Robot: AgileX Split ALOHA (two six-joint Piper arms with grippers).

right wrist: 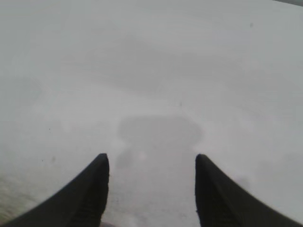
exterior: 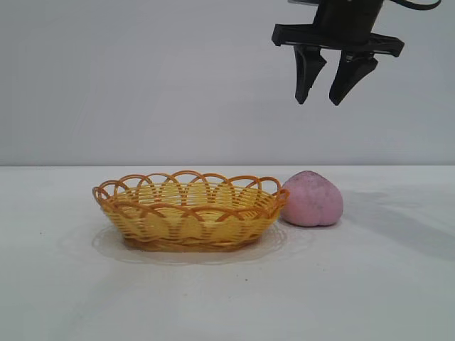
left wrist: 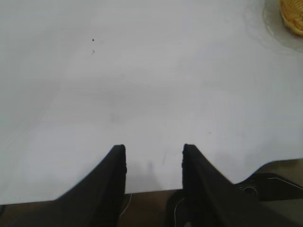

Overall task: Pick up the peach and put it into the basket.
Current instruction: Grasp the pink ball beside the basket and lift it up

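Left gripper is seen only in its own wrist view, parked over bare counter with its fingers apart and nothing between them; a sliver of the basket shows far off in that view. It is out of the exterior view, so it is judged idle.

Next along the counter sits the basket, empty, with its long axis running left to right across the exterior view. The peach rests on the counter just beside the basket's right end, touching its rim or very nearly so; which of the two cannot be told. Its pointed top is turned upward and its wide side faces the camera.

Furthest right, the right gripper hangs high above the counter, fingers spread and empty. The peach lies well below it and almost directly under it, perhaps a touch to its left. Mostly bare counter and the gripper's own shadow are seen in the right wrist view, with a bit of the basket in the lower left corner; only a sliver of the peach is in it, at the bottom edge.

The right arm is judged clearly the nearer one. A nearly straight descent is called for, with the fingers kept clear of the rim loops on the peach's left side.
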